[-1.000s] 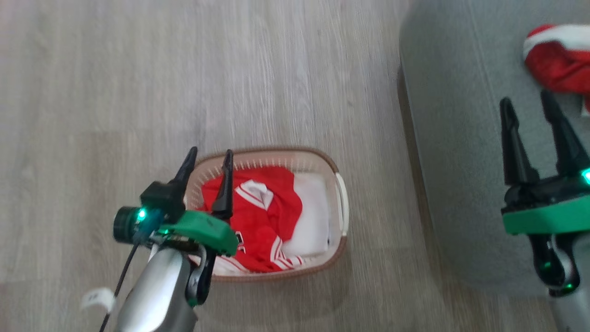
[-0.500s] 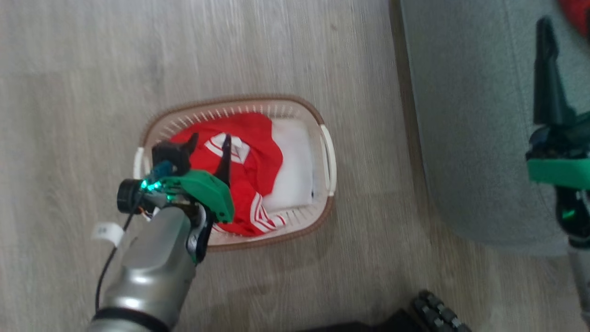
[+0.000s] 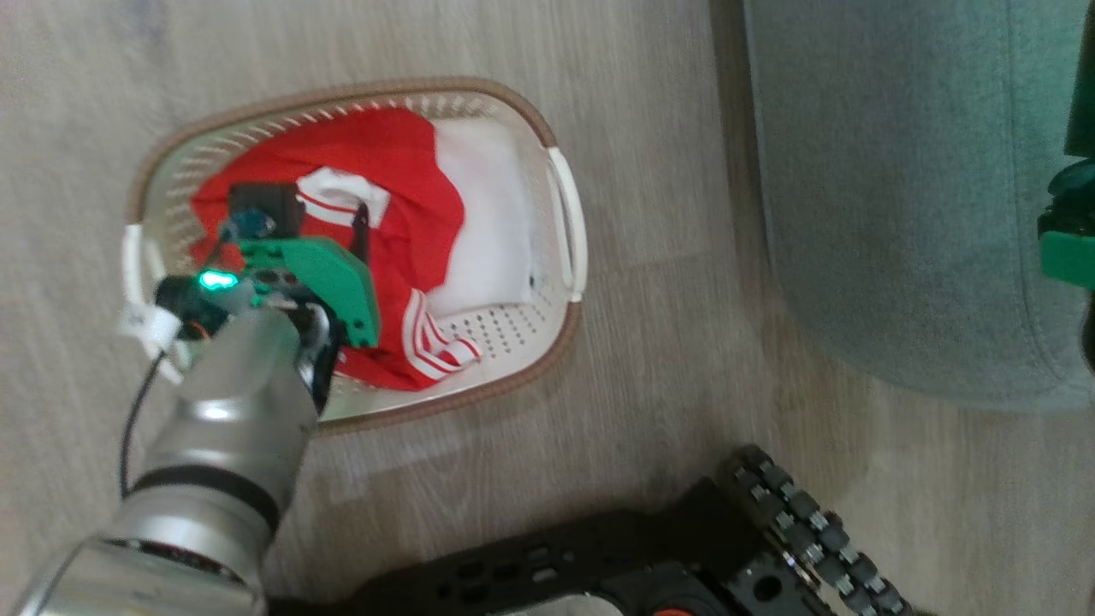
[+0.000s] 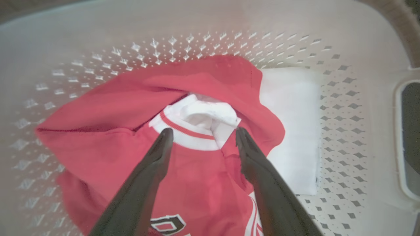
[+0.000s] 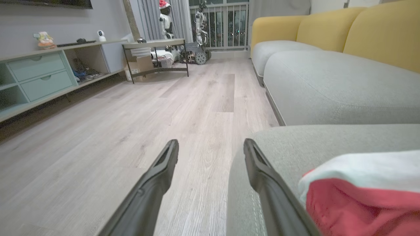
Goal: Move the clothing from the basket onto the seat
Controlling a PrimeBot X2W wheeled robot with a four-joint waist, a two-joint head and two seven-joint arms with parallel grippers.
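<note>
The cream basket stands on the wood floor, left of the grey-green seat. In it lies red clothing with white stripes, beside a flat white liner. My left gripper is open and low inside the basket, its fingertips either side of the garment's white collar, with nothing gripped. My right gripper is open and empty, held over the seat's front edge. Another red and white garment lies on the seat just right of it.
My black base with a tracked wheel sits at the bottom of the head view, near the basket. The right wrist view shows open wood floor, a low cabinet on the left, a table and yellow-backed sofa sections.
The head camera has tilted down, bringing my base into view. My left gripper has dropped from above the basket's rim down toward the red garment. The right gripper has slid to the picture's right edge.
</note>
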